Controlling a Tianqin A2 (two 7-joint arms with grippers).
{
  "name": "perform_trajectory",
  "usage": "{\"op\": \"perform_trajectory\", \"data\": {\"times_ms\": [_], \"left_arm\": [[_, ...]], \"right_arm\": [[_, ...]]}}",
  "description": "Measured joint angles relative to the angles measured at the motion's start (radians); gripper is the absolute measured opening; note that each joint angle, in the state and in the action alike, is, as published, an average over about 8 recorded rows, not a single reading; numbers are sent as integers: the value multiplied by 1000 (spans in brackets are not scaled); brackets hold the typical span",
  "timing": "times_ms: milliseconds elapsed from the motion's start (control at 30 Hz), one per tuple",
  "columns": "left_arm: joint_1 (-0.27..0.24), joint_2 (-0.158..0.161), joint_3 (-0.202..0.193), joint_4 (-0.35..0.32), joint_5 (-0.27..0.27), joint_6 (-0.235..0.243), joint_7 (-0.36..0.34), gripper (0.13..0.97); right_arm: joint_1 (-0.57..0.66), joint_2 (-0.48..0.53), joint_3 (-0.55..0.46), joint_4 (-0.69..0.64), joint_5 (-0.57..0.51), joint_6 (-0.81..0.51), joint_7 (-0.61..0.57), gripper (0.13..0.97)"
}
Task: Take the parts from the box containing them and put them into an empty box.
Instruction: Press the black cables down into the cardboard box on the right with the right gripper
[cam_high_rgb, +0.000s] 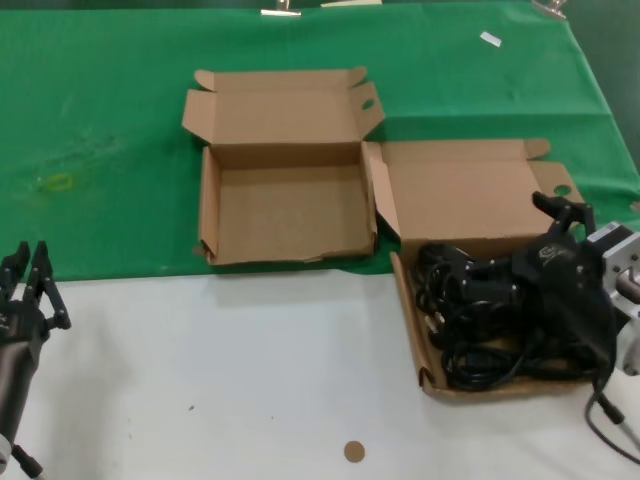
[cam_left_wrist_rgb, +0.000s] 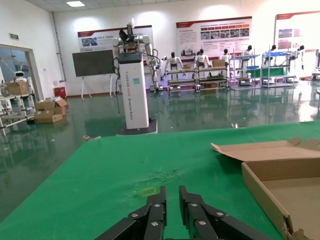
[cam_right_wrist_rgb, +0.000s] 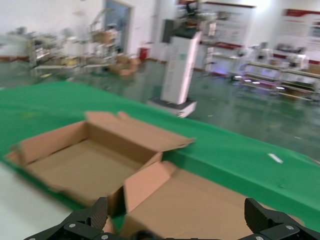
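The parts, black coiled cables (cam_high_rgb: 470, 320), lie tangled in the box containing them (cam_high_rgb: 410, 320) at the right, its lid (cam_high_rgb: 460, 195) folded back. My right gripper (cam_high_rgb: 530, 255) hovers low over this pile, open, with nothing between its fingers. In the right wrist view its fingertips (cam_right_wrist_rgb: 97, 212) are spread wide over that lid (cam_right_wrist_rgb: 200, 200). The empty box (cam_high_rgb: 285, 205) stands open to the left, bare inside; it shows again in the right wrist view (cam_right_wrist_rgb: 85, 160) and the left wrist view (cam_left_wrist_rgb: 280, 175). My left gripper (cam_high_rgb: 28, 275) waits at the near left, slightly open and empty (cam_left_wrist_rgb: 172, 200).
A green cloth (cam_high_rgb: 100, 150) covers the far half of the table, and the near half is white (cam_high_rgb: 250, 370). A small brown disc (cam_high_rgb: 354, 451) lies near the front edge. A white tag (cam_high_rgb: 490, 39) rests at the back right.
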Motion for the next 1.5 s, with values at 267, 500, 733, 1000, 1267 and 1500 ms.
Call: {"op": "perform_trajectory", "data": {"times_ms": [267,500,733,1000,1267,1500], "left_arm": [[0,0,0,0,0,0,0,194],[0,0,0,0,0,0,0,155],[0,0,0,0,0,0,0,144],[0,0,0,0,0,0,-1,144],[0,0,0,0,0,0,0,144],[0,0,0,0,0,0,0,144]], "right_arm": [[45,141,-57,13,-65,-135,60,966],[77,229,-56,7,-133,-294,75,966],[110,289,-41,-13,-192,-466,42,966],[175,325,-37,-53,-268,-644,-1,962],[267,310,-53,-115,-348,-779,-36,957],[359,259,-81,-192,-425,-867,-76,902]]}}
